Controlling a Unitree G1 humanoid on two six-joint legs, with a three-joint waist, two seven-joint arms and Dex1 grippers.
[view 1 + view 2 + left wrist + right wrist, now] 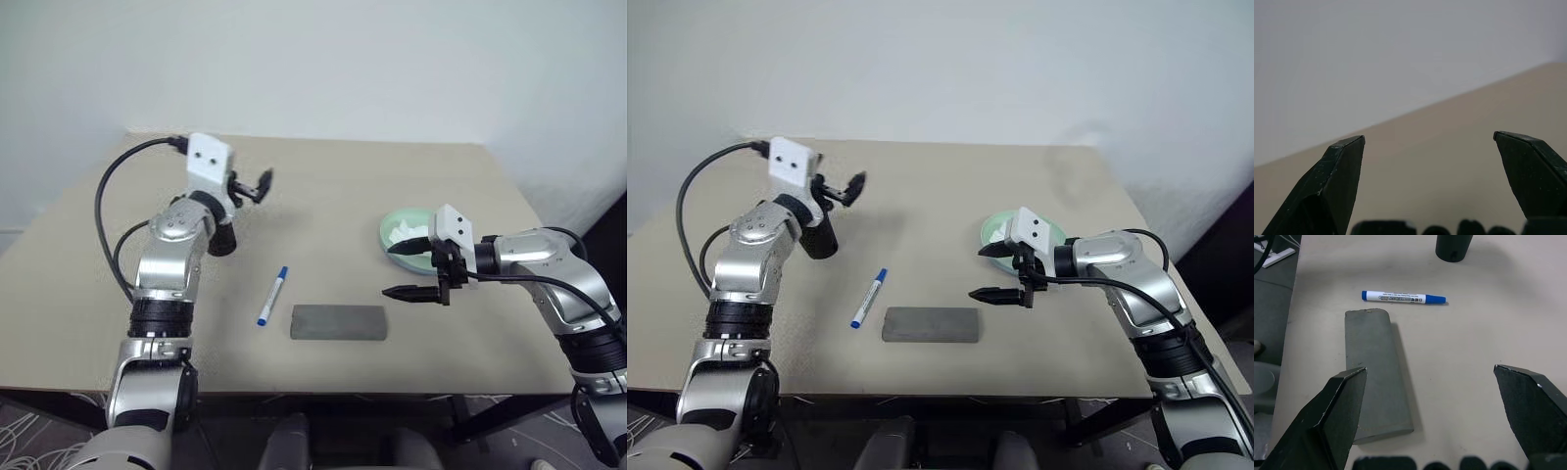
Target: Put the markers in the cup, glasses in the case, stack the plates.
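Trouble ahead maybe: both claws gape wide and empty, left gripper [252, 185] raised above the black tapered cup [221, 239], right gripper [410, 270] hovering. That slim blue-capped white marker [272, 296] beside the grey felt case [339, 322] could roll off if pinched carelessly.

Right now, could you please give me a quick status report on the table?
Left gripper and right gripper: jaws open, empty. Blue marker loose beside closed grey case; black cup behind left arm. Tissue sits on mint plate.
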